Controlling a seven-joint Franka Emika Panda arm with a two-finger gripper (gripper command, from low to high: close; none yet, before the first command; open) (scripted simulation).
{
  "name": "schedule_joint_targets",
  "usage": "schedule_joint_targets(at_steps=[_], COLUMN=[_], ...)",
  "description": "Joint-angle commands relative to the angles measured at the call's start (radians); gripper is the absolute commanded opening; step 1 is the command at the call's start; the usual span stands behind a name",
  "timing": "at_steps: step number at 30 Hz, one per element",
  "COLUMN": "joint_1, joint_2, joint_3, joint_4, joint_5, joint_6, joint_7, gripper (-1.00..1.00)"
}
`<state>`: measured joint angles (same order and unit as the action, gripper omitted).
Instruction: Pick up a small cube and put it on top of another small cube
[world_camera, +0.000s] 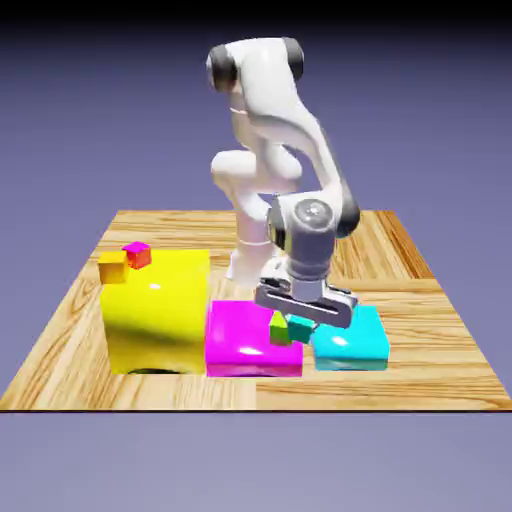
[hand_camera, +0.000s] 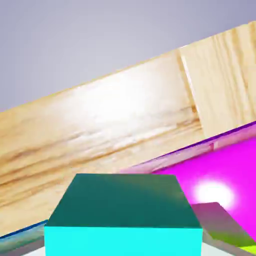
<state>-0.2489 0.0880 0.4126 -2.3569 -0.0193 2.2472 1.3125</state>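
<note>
Teal cube (world_camera: 299, 327) sits clamped in the gripper (world_camera: 297, 322), just beside the olive cube (world_camera: 279, 329) on the magenta block (world_camera: 240, 345), next to the cyan block (world_camera: 350, 340). Judging by that, the carry is nearly over. Next, it must be centred over the olive cube, lowered and released.

We find no legible text, label, brand, number or sign on any surface in either view.
</note>
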Motion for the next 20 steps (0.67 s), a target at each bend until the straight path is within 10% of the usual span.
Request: schedule_joint_targets(at_steps=[1, 13, 14, 20], joint_1=[0.013, 0.080, 0.080, 0.070], joint_2=[-0.036, -0.093, -0.093, -0.228], joint_3=[-0.020, -0.118, -0.118, -0.123], joint_4=[-0.022, -0.207, -0.207, -0.136], joint_5=[0.023, 0.135, 0.135, 0.159], joint_6=[-0.008, 0.157, 0.157, -0.048], joint_7=[-0.026, -0.153, -0.153, -0.173], gripper=[-1.00, -1.00, 1.00, 1.00])
